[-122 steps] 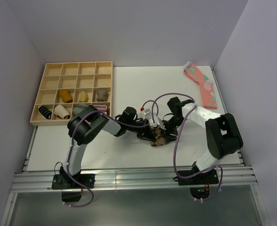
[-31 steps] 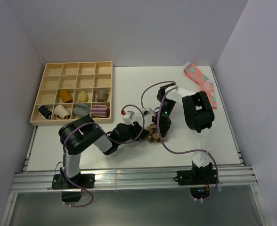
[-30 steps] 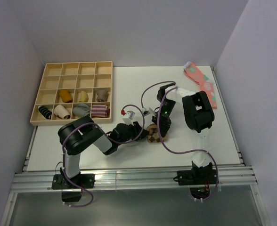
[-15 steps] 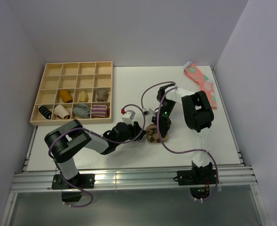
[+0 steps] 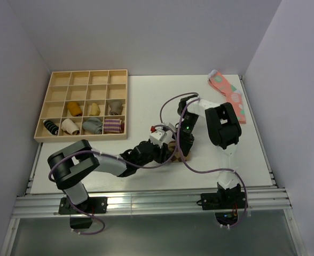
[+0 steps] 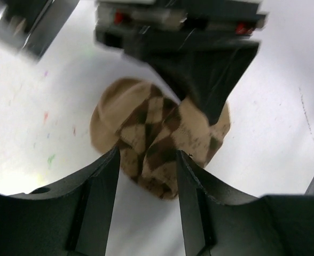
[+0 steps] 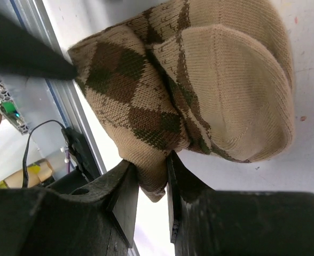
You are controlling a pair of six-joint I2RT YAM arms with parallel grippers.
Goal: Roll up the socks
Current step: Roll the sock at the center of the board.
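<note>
Though soft-knit, the socks (image 6: 156,136) a lumpy argyle bundle.

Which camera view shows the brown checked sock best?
The right wrist view: the sock fills it, sharp, a fold pinched in the right gripper. The left wrist view shows it smaller, blurred, partly behind that gripper. The top view shows only a sliver between the arms.
</note>
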